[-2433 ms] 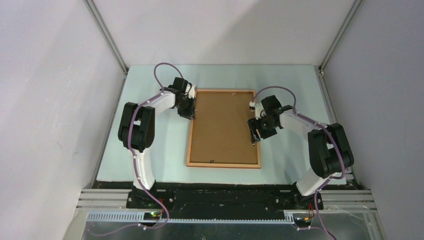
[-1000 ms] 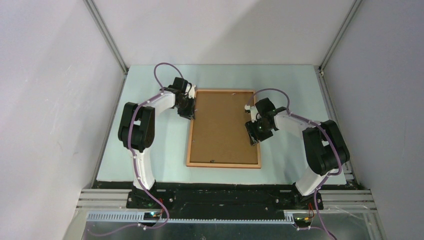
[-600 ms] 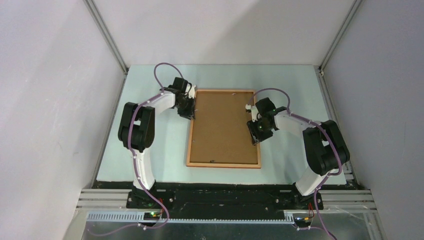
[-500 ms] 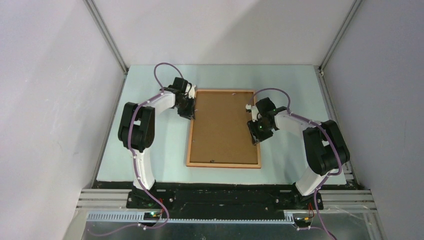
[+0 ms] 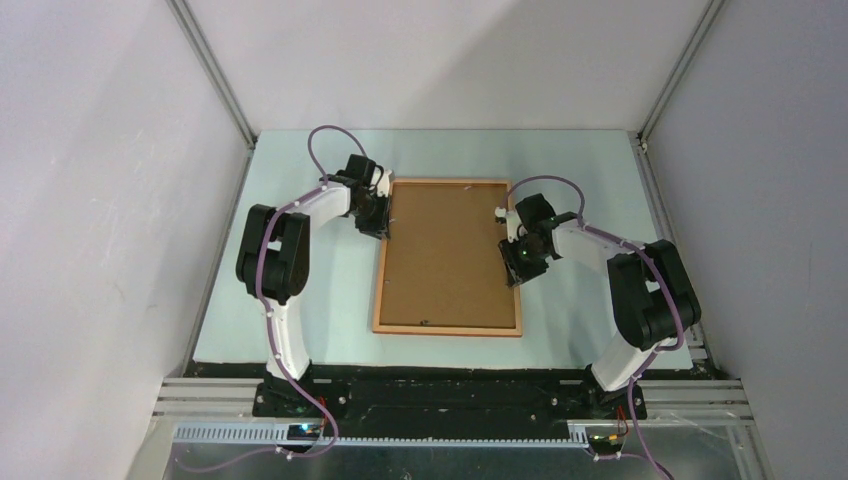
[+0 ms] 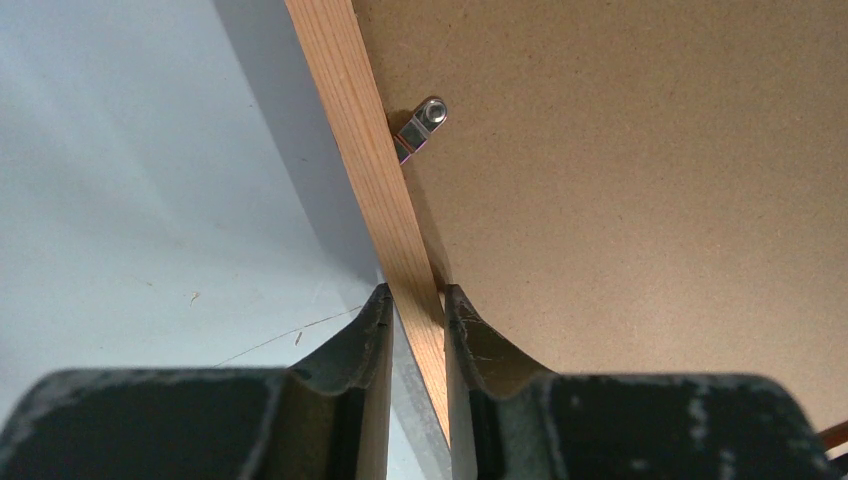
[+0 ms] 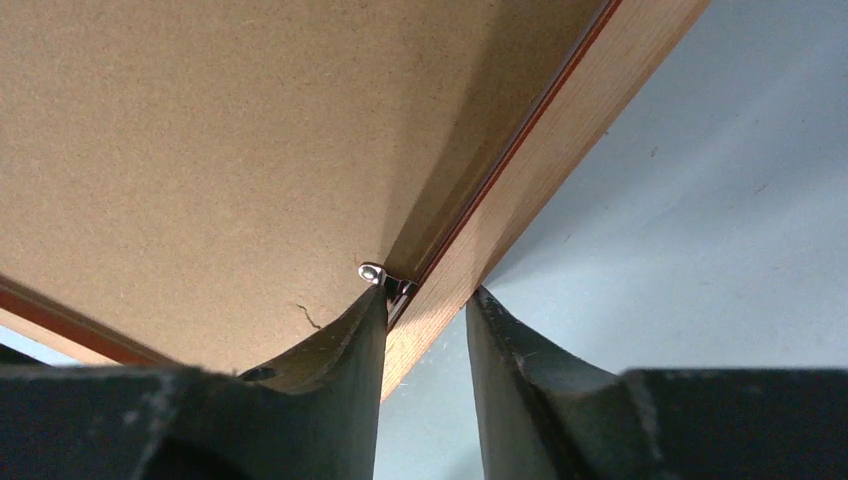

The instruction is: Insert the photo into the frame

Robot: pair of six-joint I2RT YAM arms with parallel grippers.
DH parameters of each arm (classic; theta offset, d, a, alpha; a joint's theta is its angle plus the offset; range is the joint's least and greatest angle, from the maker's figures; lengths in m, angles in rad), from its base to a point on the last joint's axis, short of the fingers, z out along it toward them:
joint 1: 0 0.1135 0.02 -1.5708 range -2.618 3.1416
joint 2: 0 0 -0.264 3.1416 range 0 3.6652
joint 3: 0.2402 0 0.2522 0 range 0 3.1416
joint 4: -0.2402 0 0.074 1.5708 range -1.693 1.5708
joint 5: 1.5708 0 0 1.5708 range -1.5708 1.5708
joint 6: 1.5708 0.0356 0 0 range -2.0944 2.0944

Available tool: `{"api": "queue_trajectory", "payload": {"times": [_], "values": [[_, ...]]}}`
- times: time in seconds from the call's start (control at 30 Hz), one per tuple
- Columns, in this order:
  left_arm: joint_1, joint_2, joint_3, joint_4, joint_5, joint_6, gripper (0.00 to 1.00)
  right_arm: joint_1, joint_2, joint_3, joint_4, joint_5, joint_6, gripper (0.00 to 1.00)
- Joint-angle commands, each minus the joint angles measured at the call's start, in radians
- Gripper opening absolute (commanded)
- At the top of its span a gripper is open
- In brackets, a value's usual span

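Note:
The frame (image 5: 447, 329) lies face down on the table, its opening covered by the plain brown backing board (image 5: 445, 255). The photo is hidden. My left gripper (image 5: 381, 228) is at the far part of the left rail. In the left wrist view it (image 6: 417, 295) is shut on that wooden rail (image 6: 355, 110), just below a metal clip (image 6: 421, 125). My right gripper (image 5: 514, 268) is at the right rail. In the right wrist view it (image 7: 427, 300) straddles the rail (image 7: 560, 130), still open. Its inner finger is beside a clip (image 7: 374, 271), and table shows between the rail and the outer finger.
Pale blue table surface (image 5: 300, 300) surrounds the frame on all sides. Grey walls and aluminium posts (image 5: 215, 75) close in the back and both sides. Small clips (image 5: 426, 322) sit along the frame's inner edge.
The right gripper has stayed at about the same place on the right rail, and its jaws have narrowed around the rail. The left arm and the frame have not moved.

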State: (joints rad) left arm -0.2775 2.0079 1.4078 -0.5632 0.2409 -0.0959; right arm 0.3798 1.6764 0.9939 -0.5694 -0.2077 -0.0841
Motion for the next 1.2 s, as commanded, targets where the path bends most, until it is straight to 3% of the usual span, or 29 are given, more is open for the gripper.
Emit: {"api": "queue_trajectory", "payload": {"times": [0.0,0.23,0.43,0.67,1.17], "values": [[-0.026,-0.005,-0.028,-0.025,0.053,0.033,0.00,0.001,0.000,0.002,0.011,-0.015,-0.030,0.41],[-0.026,-0.008,-0.027,-0.025,0.053,0.032,0.00,-0.036,-0.049,0.003,0.004,-0.063,-0.023,0.59],[-0.026,-0.011,-0.030,-0.026,0.053,0.032,0.00,-0.099,-0.118,0.002,0.018,-0.110,-0.008,0.64],[-0.027,-0.014,-0.034,-0.026,0.051,0.033,0.00,-0.166,-0.100,0.058,0.018,-0.134,0.015,0.64],[-0.027,-0.015,-0.035,-0.024,0.063,0.030,0.00,-0.215,0.154,0.245,0.045,-0.214,0.079,0.58]]}}
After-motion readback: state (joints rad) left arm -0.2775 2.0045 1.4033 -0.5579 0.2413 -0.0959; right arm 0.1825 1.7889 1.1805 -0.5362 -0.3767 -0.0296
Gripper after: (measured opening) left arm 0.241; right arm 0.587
